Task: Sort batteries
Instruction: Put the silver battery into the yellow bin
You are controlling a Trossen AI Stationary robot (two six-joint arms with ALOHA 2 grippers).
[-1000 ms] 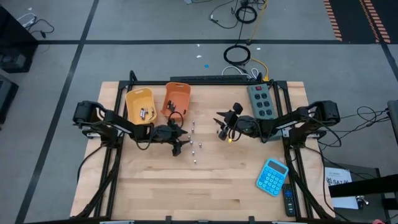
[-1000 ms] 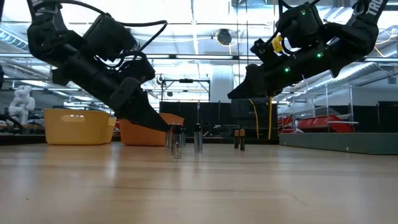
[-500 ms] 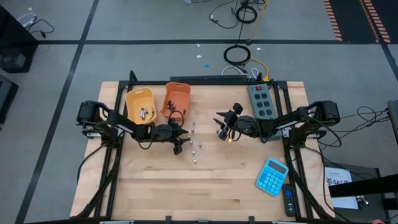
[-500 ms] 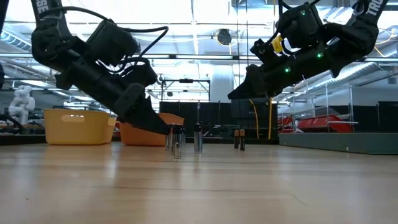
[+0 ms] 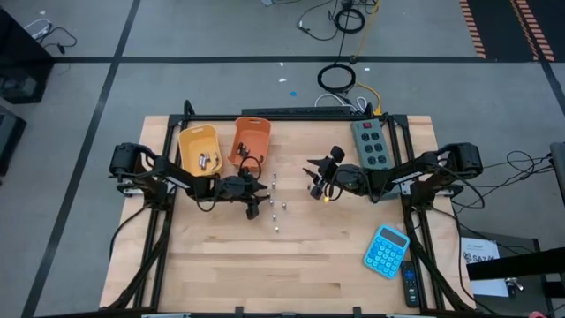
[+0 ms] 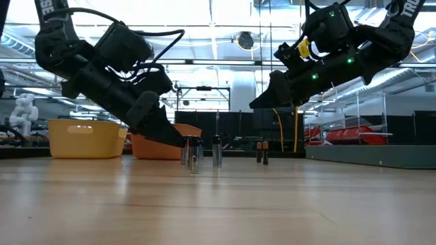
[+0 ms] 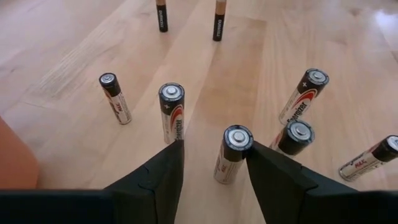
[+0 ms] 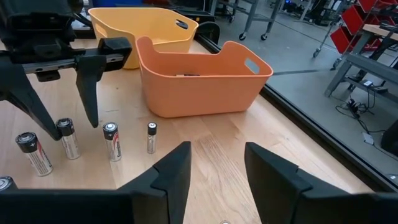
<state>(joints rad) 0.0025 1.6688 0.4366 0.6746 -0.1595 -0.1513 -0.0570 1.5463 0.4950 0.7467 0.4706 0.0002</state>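
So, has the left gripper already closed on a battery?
No: in the left wrist view the left gripper is open, its fingers flanking an upright battery with gaps showing.

Your small upright cylindrical batteries (image 5: 275,208) stand at the centre of the pale wooden table (image 5: 291,274). At eleven o'clock from them sit the orange plastic bin (image 5: 252,140) and, just beside it at nine, the yellow plastic bin (image 5: 197,147). The blue calculator (image 5: 386,251) lies at four o'clock.

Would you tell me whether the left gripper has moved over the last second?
No: the left gripper has stayed essentially in place by the standing batteries, only its fingers closing a little.
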